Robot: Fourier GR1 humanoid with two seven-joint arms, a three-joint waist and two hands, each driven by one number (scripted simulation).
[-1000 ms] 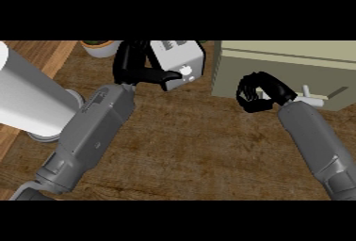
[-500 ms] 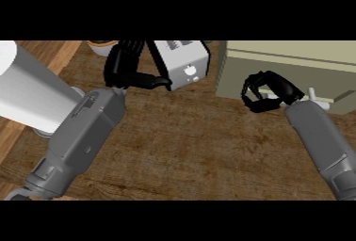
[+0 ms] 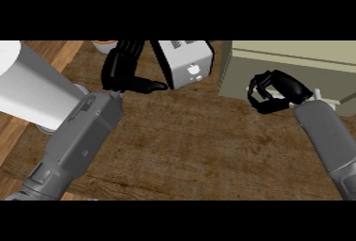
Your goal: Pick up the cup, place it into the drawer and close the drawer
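One view only, taken as from the robot's head and aimed steeply down at the wooden worktop [image 3: 201, 150] from close in. The forearms enter at the lower edge, unmirrored: the left hand [image 3: 125, 70] shows at the view's left, the right hand [image 3: 278, 92] at its right. The upper edge crops a beige cabinet [image 3: 292, 61].

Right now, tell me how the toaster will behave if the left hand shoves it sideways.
The toaster is a rigid box with flat sides, so it will probably slide on the wooden counter rather than roll. It looks narrow, so a high push from the left hand might tip it. Its smooth shell may be slippery.
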